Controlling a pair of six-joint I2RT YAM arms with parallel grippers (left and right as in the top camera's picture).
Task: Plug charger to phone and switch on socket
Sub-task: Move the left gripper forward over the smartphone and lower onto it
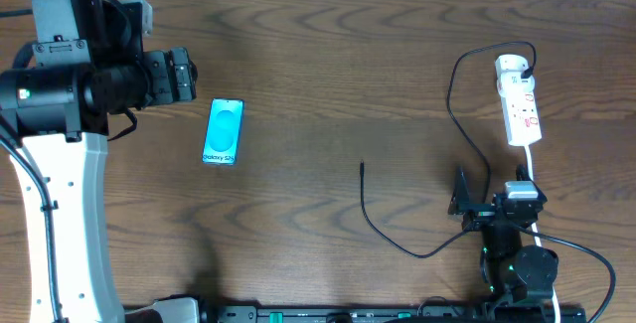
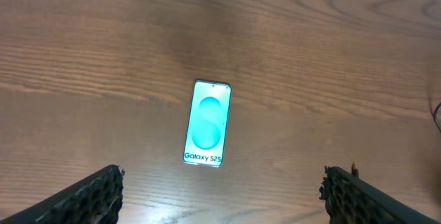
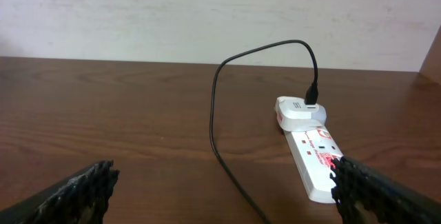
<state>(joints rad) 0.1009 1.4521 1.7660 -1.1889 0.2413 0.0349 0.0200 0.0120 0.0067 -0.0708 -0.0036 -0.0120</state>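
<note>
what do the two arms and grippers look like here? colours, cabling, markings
Left arm: white link, black cable along it, black joint housings. Right arm: black, small green lights, pale wrist block, black cables. Left fingers and right fingers: black, textured.

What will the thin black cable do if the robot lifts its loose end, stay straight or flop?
Probably flop: the cable lies in loose curves. It looks thin, so it is likely light. Its far end sits plugged in at the power strip, so pulling might tug that.
</note>
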